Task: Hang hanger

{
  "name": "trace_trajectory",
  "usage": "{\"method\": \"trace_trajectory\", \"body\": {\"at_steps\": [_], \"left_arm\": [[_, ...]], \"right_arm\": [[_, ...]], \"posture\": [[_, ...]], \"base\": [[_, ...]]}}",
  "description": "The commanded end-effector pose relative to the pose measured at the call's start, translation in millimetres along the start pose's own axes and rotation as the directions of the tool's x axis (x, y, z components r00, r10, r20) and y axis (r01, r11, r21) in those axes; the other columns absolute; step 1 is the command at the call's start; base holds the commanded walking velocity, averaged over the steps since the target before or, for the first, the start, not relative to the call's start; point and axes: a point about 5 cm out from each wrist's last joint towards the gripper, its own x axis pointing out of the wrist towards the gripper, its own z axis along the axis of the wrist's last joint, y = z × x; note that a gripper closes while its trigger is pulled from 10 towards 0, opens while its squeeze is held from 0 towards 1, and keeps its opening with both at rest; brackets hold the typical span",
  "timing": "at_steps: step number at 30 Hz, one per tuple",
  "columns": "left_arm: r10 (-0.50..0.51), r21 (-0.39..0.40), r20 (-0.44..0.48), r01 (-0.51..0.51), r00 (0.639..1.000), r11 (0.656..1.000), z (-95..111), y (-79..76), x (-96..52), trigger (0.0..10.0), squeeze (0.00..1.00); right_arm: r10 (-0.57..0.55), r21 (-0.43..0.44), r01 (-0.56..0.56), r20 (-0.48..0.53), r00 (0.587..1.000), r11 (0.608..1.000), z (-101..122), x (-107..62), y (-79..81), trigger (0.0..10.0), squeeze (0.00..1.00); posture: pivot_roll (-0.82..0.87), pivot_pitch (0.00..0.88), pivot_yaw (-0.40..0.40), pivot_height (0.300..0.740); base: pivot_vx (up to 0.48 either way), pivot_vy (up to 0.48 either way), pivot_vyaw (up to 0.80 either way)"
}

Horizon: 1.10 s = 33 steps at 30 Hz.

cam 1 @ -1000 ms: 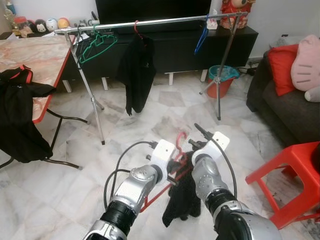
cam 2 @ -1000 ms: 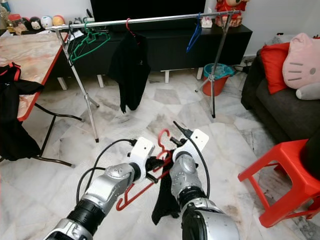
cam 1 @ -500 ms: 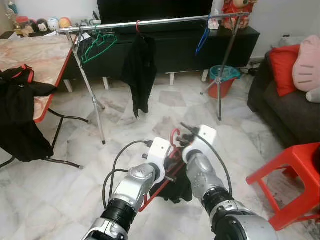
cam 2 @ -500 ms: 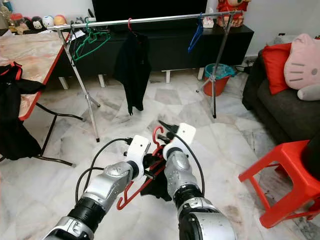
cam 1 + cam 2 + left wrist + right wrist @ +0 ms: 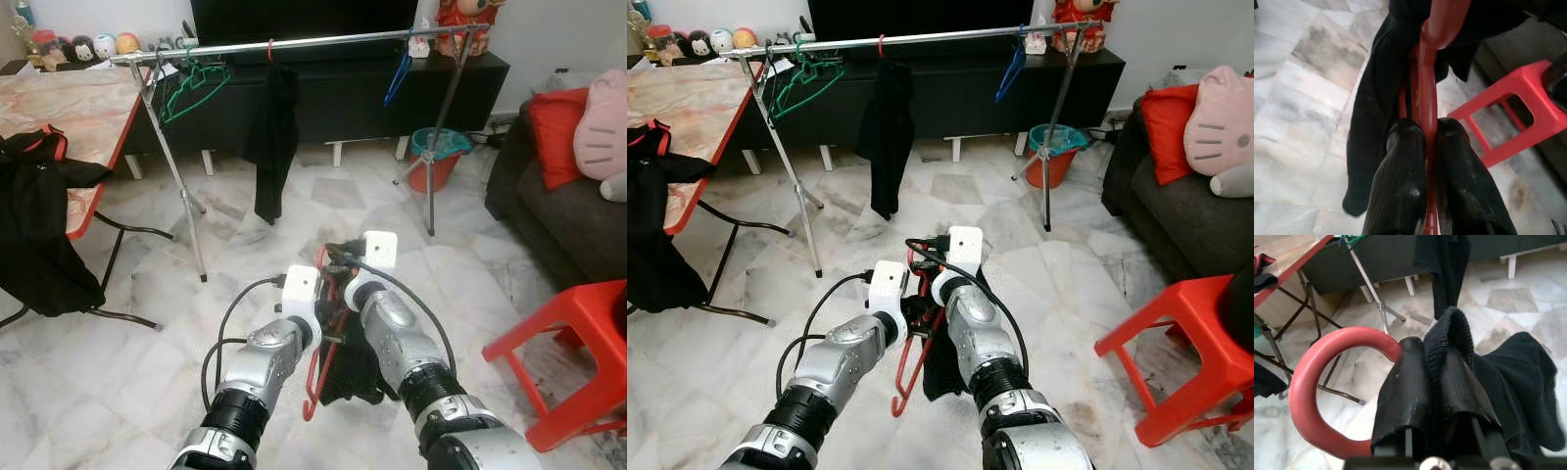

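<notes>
Left gripper [image 5: 1425, 139] is pinched on the red hanger [image 5: 315, 377]; right gripper [image 5: 1435, 367] is clamped on the black garment [image 5: 345, 367] draped on it, both a little above table height, well short of the rail [image 5: 294, 45]. Risk: cloth probably slips off w/ the hanger tilted so steeply. Hanging black shirt [image 5: 271, 137], green hangers [image 5: 191, 86] & blue hanger [image 5: 397, 73] crowd the rail; red stool [image 5: 568, 348] to the right.

— Where am I standing?
— In a home's living room: marble floor [image 5: 118, 372], dark sofa [image 5: 573, 230] with red cushion [image 5: 554, 127], black TV cabinet [image 5: 343, 93], a clothes rack [image 5: 294, 44] with garments, and my marble-topped desk [image 5: 69, 113].
</notes>
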Motion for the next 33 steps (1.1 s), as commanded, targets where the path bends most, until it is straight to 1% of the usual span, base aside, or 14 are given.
{"method": "trace_trajectory", "body": {"at_steps": [1, 2, 4, 7, 9, 13, 16, 18, 21, 23, 26, 28, 30, 33], "left_arm": [[0.001, 0.008, 0.096, -0.002, 0.995, 1.000, 23, -3.8, 3.5, 10.0, 0.00], [0.011, 0.000, 0.123, -0.011, 0.992, 1.000, 26, -2.9, 3.3, 10.0, 0.00], [0.014, -0.007, 0.133, -0.014, 0.991, 1.000, 28, -2.5, 3.3, 10.0, 0.00], [0.021, -0.012, 0.161, -0.020, 0.987, 1.000, 32, -0.7, 2.1, 10.0, 0.00], [0.033, -0.022, 0.185, -0.029, 0.982, 0.999, 34, 2.6, 0.7, 10.0, 0.00], [0.051, -0.028, 0.211, -0.046, 0.976, 0.999, 36, 7.8, -1.2, 10.0, 0.00], [0.053, -0.033, 0.224, -0.047, 0.973, 0.998, 37, 8.8, -1.2, 10.0, 0.00], [0.047, -0.043, 0.233, -0.039, 0.971, 0.998, 39, 7.7, -0.2, 10.0, 0.00], [0.041, -0.046, 0.234, -0.031, 0.971, 0.998, 39, 6.7, 0.4, 10.0, 0.00], [0.012, -0.057, 0.230, 0.001, 0.973, 0.998, 38, 2.3, 1.0, 10.0, 0.00], [-0.020, -0.060, 0.226, 0.035, 0.974, 0.998, 36, -1.3, 1.0, 10.0, 0.00], [-0.107, -0.052, 0.205, 0.120, 0.973, 0.991, 32, -9.6, 0.2, 10.0, 0.00], [-0.158, -0.044, 0.183, 0.169, 0.970, 0.985, 29, -14.4, -0.4, 10.0, 0.00], [-0.266, -0.010, 0.136, 0.270, 0.954, 0.963, 22, -22.4, -3.6, 10.0, 0.00]], "right_arm": [[0.051, -0.026, -0.052, -0.033, 0.998, 0.998, -6, -1.9, 6.1, 10.0, 0.00], [0.038, -0.045, -0.040, -0.037, 0.999, 0.998, -6, -4.3, 1.5, 10.0, 0.00], [0.033, -0.053, -0.035, -0.040, 0.999, 0.998, -6, -6.1, -0.6, 10.0, 0.00], [-0.023, -0.064, 0.020, -0.044, 0.999, 0.998, -8, -10.8, -10.6, 10.0, 0.00], [-0.094, -0.053, 0.092, -0.051, 0.994, 0.994, -10, -17.4, -24.2, 10.0, 0.00], [-0.140, -0.034, 0.139, -0.032, 0.990, 0.990, -10, -26.9, -36.5, 10.0, 0.00], [-0.098, -0.023, 0.097, -0.027, 0.995, 0.995, -11, -29.9, -34.4, 10.0, 0.00], [-0.025, -0.030, 0.025, -0.023, 0.999, 0.999, -11, -31.9, -25.5, 10.0, 0.00], [0.004, -0.031, -0.005, -0.022, 1.000, 1.000, -10, -32.2, -20.9, 10.0, 0.00], [0.065, -0.057, -0.067, -0.029, 0.997, 0.996, -10, -32.5, -12.1, 10.0, 0.00], [0.094, -0.090, -0.098, -0.040, 0.995, 0.991, -10, -33.1, -9.3, 10.0, 0.00], [0.107, -0.140, -0.114, -0.054, 0.993, 0.984, -10, -33.6, -11.2, 10.0, 0.00], [0.113, -0.172, -0.121, -0.056, 0.992, 0.978, -8, -33.6, -13.0, 10.0, 0.00], [0.104, -0.270, -0.115, -0.057, 0.993, 0.956, 0, -33.3, -21.5, 10.0, 0.00]], "posture": [[-0.08, 0.000, -0.018, 0.732], [-0.08, 0.000, -0.020, 0.732], [-0.08, 0.000, -0.020, 0.732], [-0.08, 0.000, -0.021, 0.732], [-0.08, 0.000, -0.021, 0.732], [-0.09, 0.000, -0.018, 0.732], [-0.09, 0.000, -0.016, 0.732], [-0.09, 0.000, -0.016, 0.732], [-0.09, 0.000, -0.017, 0.732], [-0.09, 0.000, -0.016, 0.732], [-0.09, 0.000, -0.016, 0.732], [-0.09, 0.000, -0.017, 0.732], [-0.09, 0.000, -0.018, 0.732], [-0.09, 0.000, -0.016, 0.732]], "base": [[0.000, 0.000, 0.00], [0.000, 0.000, 0.00], [0.000, 0.000, 0.00], [0.000, 0.000, 0.00], [0.000, 0.000, 0.00], [0.000, 0.000, 0.00], [0.000, 0.000, 0.00], [0.000, 0.000, 0.00], [0.000, 0.000, 0.00], [0.000, 0.000, 0.00], [0.000, 0.000, 0.00], [0.000, 0.000, 0.00], [0.000, 0.000, 0.00], [0.000, 0.000, 0.00]]}}
